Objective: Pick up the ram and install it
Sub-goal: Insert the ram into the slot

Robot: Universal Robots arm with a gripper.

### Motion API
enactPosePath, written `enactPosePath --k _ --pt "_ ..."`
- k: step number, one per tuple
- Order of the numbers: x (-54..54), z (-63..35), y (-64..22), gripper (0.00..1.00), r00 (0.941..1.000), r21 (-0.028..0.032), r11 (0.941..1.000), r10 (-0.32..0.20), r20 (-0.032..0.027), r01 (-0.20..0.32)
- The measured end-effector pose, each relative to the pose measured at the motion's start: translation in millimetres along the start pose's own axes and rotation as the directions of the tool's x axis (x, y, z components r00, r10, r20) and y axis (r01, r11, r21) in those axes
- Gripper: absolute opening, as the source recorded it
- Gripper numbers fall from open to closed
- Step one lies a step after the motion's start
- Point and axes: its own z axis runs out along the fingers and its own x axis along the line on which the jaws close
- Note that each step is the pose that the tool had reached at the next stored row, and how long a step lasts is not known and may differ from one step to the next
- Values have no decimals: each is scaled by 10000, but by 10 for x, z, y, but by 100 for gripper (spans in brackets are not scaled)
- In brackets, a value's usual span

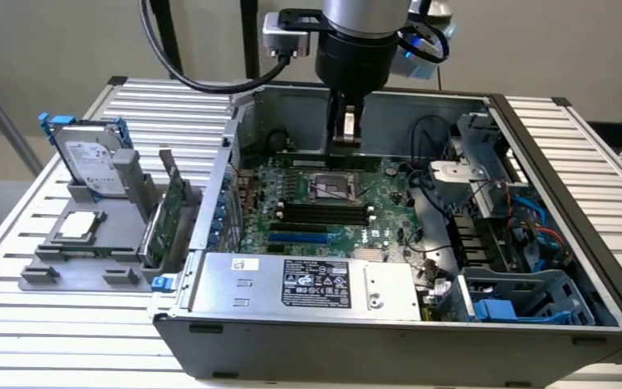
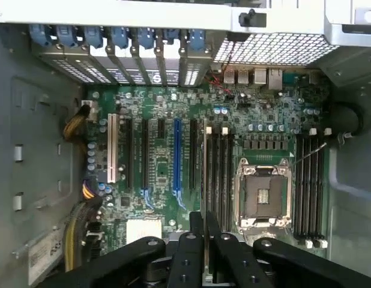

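My gripper (image 1: pixel 346 139) reaches down into the open computer case (image 1: pixel 570 203), over the green motherboard (image 1: pixel 387 207). It is shut on the ram (image 1: pixel 308 159), a thin green stick held level and edge-down just above the board. In the wrist view the ram (image 2: pixel 205 168) shows as a narrow edge between the black fingers (image 2: pixel 190 252), running along the black memory slots (image 2: pixel 220 174) beside the empty processor socket (image 2: pixel 263 195). Whether the stick touches a slot I cannot tell. The slots (image 1: pixel 322 212) near the socket (image 1: pixel 333 186) stand empty.
On the exterior view's left a grey fixture (image 1: pixel 46 271) holds a hard drive (image 1: pixel 90 158), a silver processor chip (image 1: pixel 78 227) and a green expansion card (image 1: pixel 165 215). The power supply (image 1: pixel 300 279) sits at the case front. Cables (image 1: pixel 440 174) and a blue drive cage (image 1: pixel 517 300) crowd the right.
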Motion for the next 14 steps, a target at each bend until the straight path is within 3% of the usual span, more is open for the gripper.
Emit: enactPosePath --k 6,11,14 --pt "-207 119 -32 0 10000 0 10000 6 -2 -6" --pt "-243 212 -49 0 9998 8 9998 203 7 -203" --pt "-249 219 -50 0 9997 11 9997 246 8 -246"
